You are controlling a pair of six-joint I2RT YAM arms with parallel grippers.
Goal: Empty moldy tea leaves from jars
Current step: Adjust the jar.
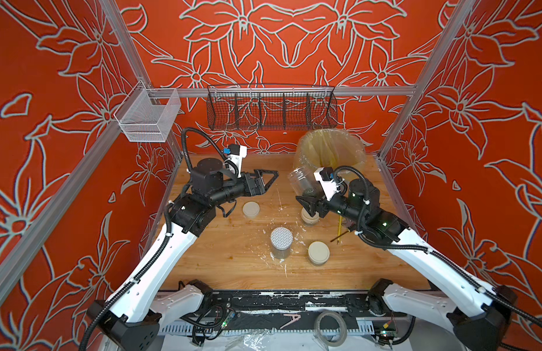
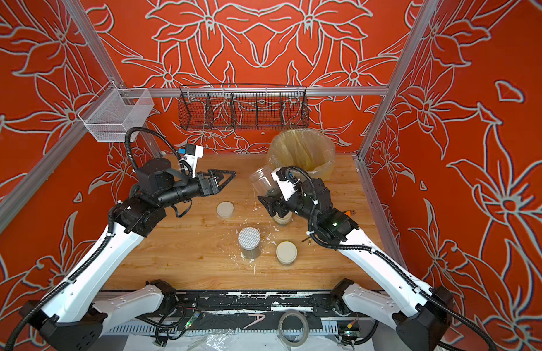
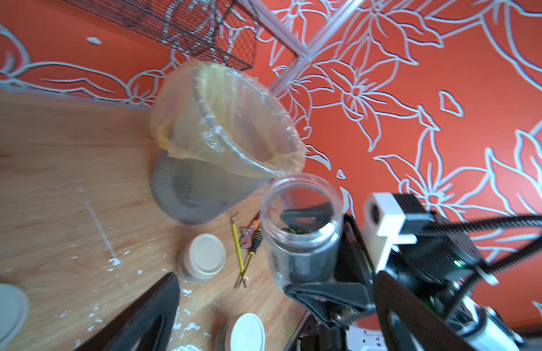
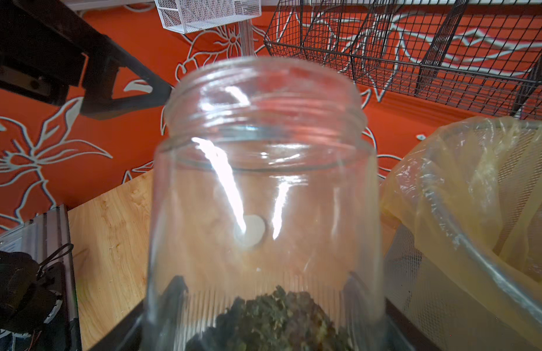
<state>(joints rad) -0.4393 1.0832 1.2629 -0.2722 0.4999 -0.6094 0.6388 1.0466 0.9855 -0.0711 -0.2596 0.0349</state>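
left gripper (image 1: 271,178): my jaws are spread wide with nothing between them (the fingers (image 3: 163,291) sit far apart in the left wrist view); I'm hanging over the far left part of the table.
right gripper (image 1: 308,199): my jaws pinch the open jar low on its body, one finger on each side.
open jar (image 4: 263,182): clear, no lid, lifted off the table and tilted, mouth up and leaning to the far left; just beside the bin on its near-left side.
tea leaves (image 4: 272,319): dark green clump in the bottom of the open jar, down by my right fingers.
loose lid (image 1: 251,209): cream, flat on the table below my left gripper, on its near side.
bin (image 1: 304,150): far right of the table, yellowish liner folded over the rim.
dotted-lid jar (image 1: 281,246): upright and closed, near the middle of the table.
squat jar (image 1: 318,253): cream lid on, just right of the dotted-lid jar, not touching it.
fourth jar (image 1: 309,220): cream lid, on the table under my right gripper (partly hidden).
pencil (image 3: 238,252): yellow, lying on the right side of the table near the bin, with small blurry tools beside it.
table (image 1: 227,267): wood, with white flecks around the middle.
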